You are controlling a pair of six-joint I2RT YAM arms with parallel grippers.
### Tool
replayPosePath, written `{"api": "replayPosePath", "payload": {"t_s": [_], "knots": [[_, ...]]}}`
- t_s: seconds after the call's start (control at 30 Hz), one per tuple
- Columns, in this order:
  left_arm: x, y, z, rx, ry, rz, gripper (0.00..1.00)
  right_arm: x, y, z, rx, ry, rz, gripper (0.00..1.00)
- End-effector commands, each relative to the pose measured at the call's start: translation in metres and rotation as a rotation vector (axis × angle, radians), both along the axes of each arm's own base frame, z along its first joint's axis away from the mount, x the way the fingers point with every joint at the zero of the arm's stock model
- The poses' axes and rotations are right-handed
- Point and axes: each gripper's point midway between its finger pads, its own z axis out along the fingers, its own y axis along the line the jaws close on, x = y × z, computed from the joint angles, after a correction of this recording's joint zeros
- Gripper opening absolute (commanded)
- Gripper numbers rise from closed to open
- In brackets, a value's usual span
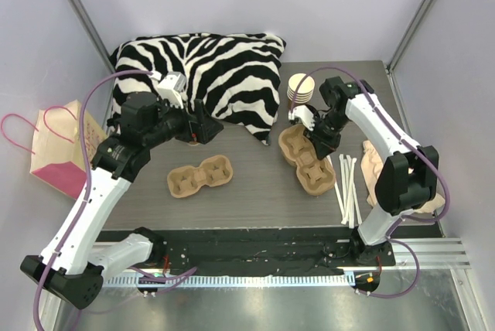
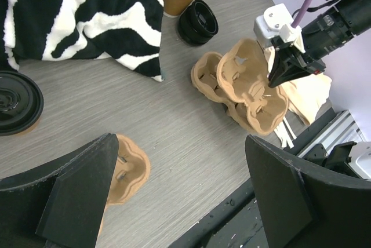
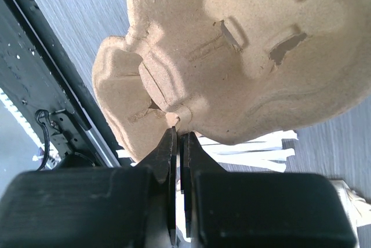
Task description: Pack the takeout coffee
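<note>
Right claw point(image 3: 178, 135) is pinched together on the thin rim of a cup tray point(image 3: 232, 57), tilting it off the tray beneath point(image 3: 119, 86); so slight a bite may slip, tear, or drag both up. Left claw point(image 2: 181, 143) gapes apart, empty; the lidded coffee point(image 2: 14, 100) stands on the counter point(image 2: 87, 97) at its nine o'clock, beside the pillow point(image 2: 75, 16), and a careless swing could topple it.

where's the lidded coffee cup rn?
The lidded coffee cup sits at the left edge of the left wrist view, on the table beside the zebra-striped pillow, ahead of the left gripper.
</note>
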Motion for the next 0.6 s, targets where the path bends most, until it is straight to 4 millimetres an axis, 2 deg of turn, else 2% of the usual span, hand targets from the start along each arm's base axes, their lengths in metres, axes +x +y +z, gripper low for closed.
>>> {"api": "replayPosePath", "payload": {"t_s": [0.0,0.17,0.27,0.4,0.47,0.57], "knots": [[-0.001,-0.001,0.017,-0.038,-0.052,-0.008,0.96,-0.042,-0.014,-0.006,-0.052,0.185,0.045,0.01],[0.000,-0.002,0.015,-0.037,-0.045,-0.011,0.96,-0.039,-0.015,-0.013,-0.061,0.205,0.060,0.02],[0.001,-0.002,0.014,-0.037,-0.043,-0.011,0.97,-0.035,-0.016,-0.015,-0.070,0.215,0.054,0.14],[0.000,-0.001,0.015,-0.033,-0.046,-0.011,0.97,-0.027,-0.019,-0.016,-0.074,0.217,0.020,0.57],[0.000,-0.001,0.014,-0.031,-0.046,-0.011,0.97,-0.017,-0.021,-0.007,-0.056,0.183,-0.011,0.66],[-0.001,-0.001,0.015,-0.031,-0.047,-0.013,0.97,-0.007,-0.022,0.007,-0.010,0.148,-0.089,0.68]]}}
